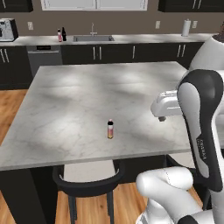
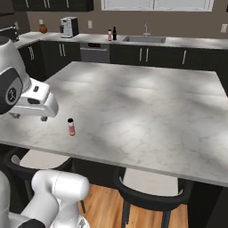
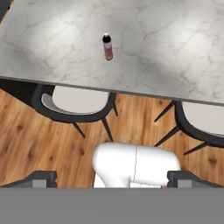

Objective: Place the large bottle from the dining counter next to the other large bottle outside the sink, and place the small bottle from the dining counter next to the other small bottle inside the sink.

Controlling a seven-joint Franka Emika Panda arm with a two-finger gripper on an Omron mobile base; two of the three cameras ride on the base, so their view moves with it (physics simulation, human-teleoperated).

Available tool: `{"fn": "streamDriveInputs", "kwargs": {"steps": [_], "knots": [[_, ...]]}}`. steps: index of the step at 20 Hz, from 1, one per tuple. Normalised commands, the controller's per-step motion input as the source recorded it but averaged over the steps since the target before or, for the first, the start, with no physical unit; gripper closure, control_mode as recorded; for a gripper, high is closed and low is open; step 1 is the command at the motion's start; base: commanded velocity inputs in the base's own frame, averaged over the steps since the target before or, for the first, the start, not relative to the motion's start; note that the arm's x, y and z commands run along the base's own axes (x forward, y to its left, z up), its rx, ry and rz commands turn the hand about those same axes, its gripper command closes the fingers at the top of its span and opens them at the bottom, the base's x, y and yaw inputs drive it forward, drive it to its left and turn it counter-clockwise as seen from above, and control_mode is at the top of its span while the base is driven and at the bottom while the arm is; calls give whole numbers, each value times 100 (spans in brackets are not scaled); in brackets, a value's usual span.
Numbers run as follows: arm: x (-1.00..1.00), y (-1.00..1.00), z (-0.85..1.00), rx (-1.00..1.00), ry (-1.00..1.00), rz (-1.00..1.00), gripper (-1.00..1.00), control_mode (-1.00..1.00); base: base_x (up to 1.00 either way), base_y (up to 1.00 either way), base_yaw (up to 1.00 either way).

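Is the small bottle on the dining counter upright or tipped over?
Upright: the small bottle stands on its base with its dark cap topmost, alone on the dining counter.

Bottles: three in all. One small bottle upright on marble table, alone there. Two more on far wall worktop, just left of sink: one large pink bottle, one black bottle, side by side.

Chairs: two at table's near edge, dark frames, pale seats.

Faucet: one. Coffee machine: one. Paper towel roll: one. Dishwasher: one.
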Motion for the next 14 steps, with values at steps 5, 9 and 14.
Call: {"fn": "streamDriveInputs", "kwargs": {"steps": [5, 9, 14], "knots": [[20, 7, -32, -2, 0, 3, -100, -100, 0, 0, 0], [34, 12, -13, -3, 1, 2, -100, -100, 0, 0, 0], [42, 18, -1, -1, 6, 0, -100, -100, 0, 0, 0]]}}
